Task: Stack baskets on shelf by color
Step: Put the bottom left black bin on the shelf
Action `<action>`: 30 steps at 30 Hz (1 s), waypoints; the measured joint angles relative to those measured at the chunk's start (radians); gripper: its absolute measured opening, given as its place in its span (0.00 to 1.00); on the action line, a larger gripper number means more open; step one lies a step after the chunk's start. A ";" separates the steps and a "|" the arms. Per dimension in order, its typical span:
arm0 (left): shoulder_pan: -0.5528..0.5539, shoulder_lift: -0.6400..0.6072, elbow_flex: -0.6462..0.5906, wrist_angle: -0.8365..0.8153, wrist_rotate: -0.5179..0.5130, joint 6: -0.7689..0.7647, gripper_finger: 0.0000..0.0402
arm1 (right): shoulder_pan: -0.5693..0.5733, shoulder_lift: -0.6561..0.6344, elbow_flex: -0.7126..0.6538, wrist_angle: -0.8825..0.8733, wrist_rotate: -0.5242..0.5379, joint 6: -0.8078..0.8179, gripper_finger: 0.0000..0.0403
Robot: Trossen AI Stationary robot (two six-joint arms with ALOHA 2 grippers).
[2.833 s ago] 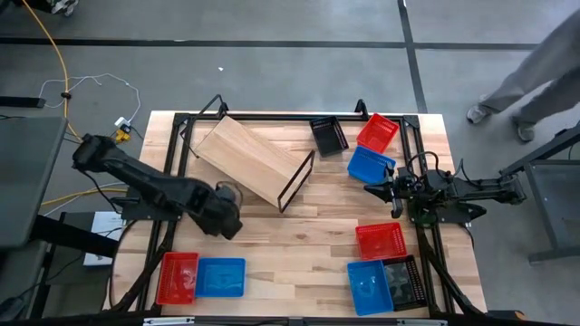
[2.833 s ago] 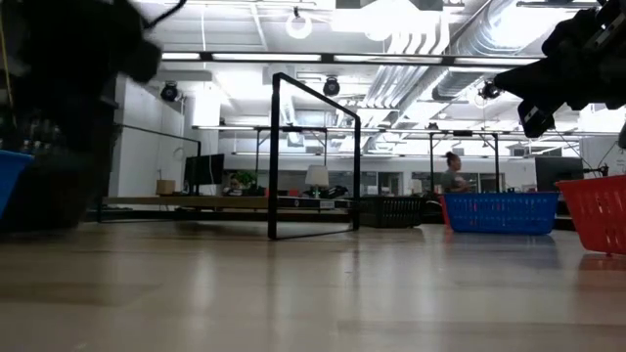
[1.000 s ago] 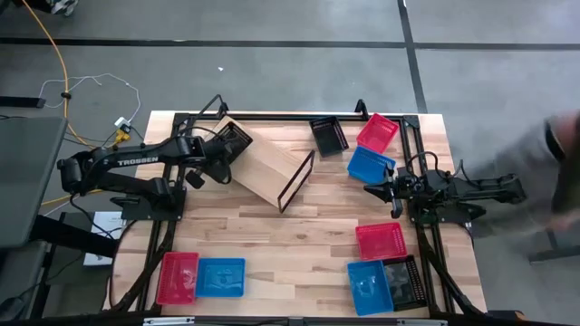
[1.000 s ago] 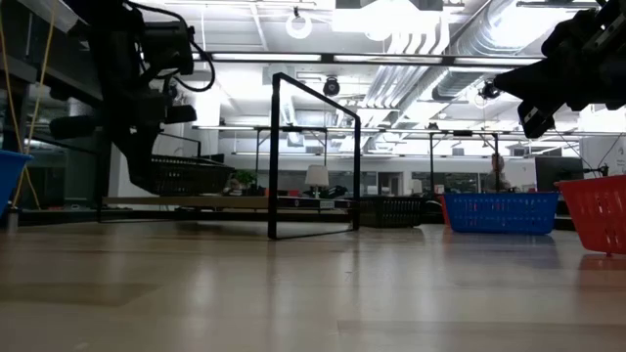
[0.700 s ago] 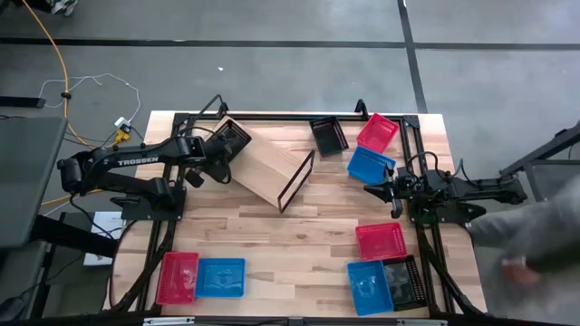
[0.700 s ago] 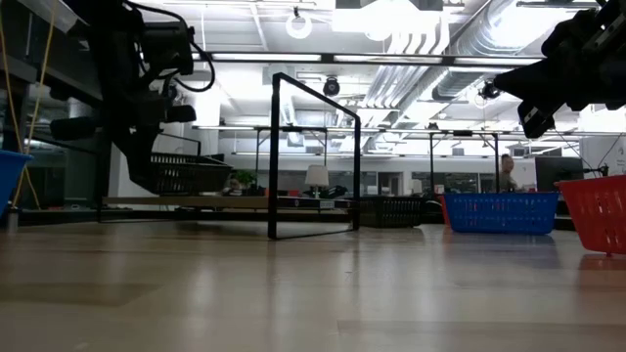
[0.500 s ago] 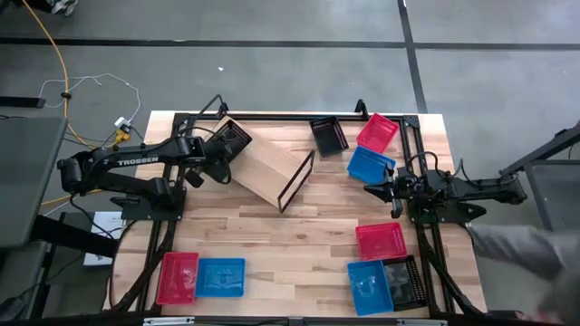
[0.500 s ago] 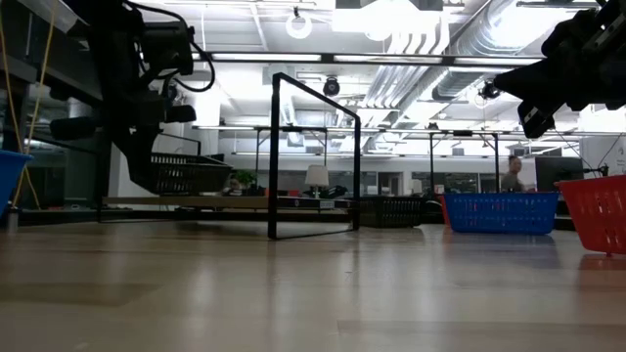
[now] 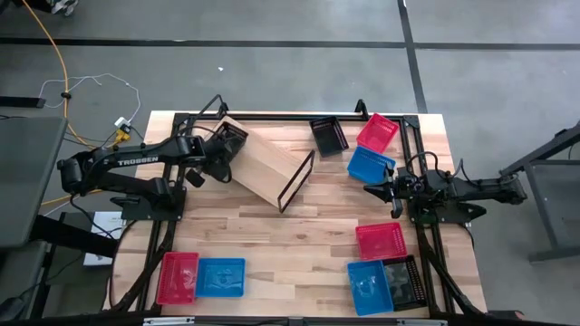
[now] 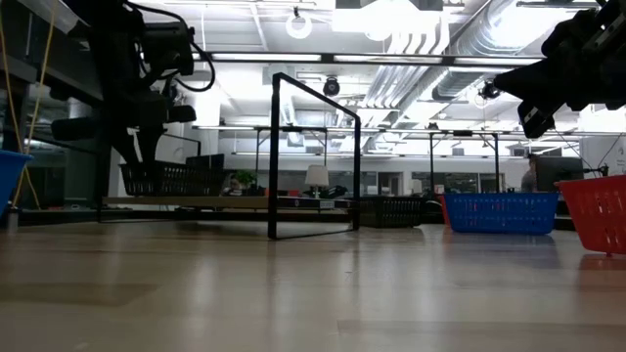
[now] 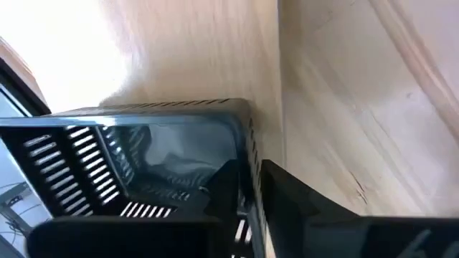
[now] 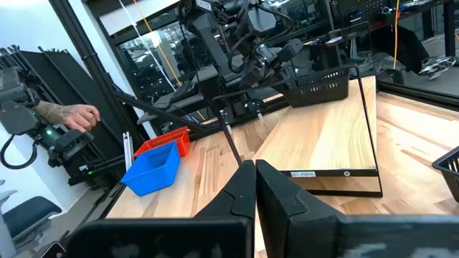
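A black basket sits level on the far-left end of the shelf, a long light-wood box lying slantwise across the table's far left. The low view shows the black basket resting by its bottom on the shelf top. My left gripper comes down at the basket from the table's left, slightly open, with its fingers on either side of one side wall. My right gripper hangs shut and level over the table's right side, with nothing in it. My left gripper has one finger inside the black basket and the other outside its side wall, near a corner. The fingers slant down from the table's left. I cannot tell whether they touch the wall. The basket rests level on the shelf.
At the far right lie a black basket, a red one and a blue one. Red, blue and black baskets lie near right; red and blue near left. A person's hand shows beyond the table.
The black basket hung tilted below my left gripper over the shelf's far-left end. It has now tipped level and rests on the shelf top. Only my right arm has stayed in place.
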 joint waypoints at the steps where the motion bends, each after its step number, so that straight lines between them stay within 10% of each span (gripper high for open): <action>1: 0.003 0.000 0.000 0.004 0.000 0.000 0.16 | 0.000 0.000 0.000 0.000 0.000 0.000 0.00; 30: -0.004 0.000 0.302 -0.179 0.142 -0.447 0.38 | 0.000 0.000 0.000 0.000 0.000 0.000 0.00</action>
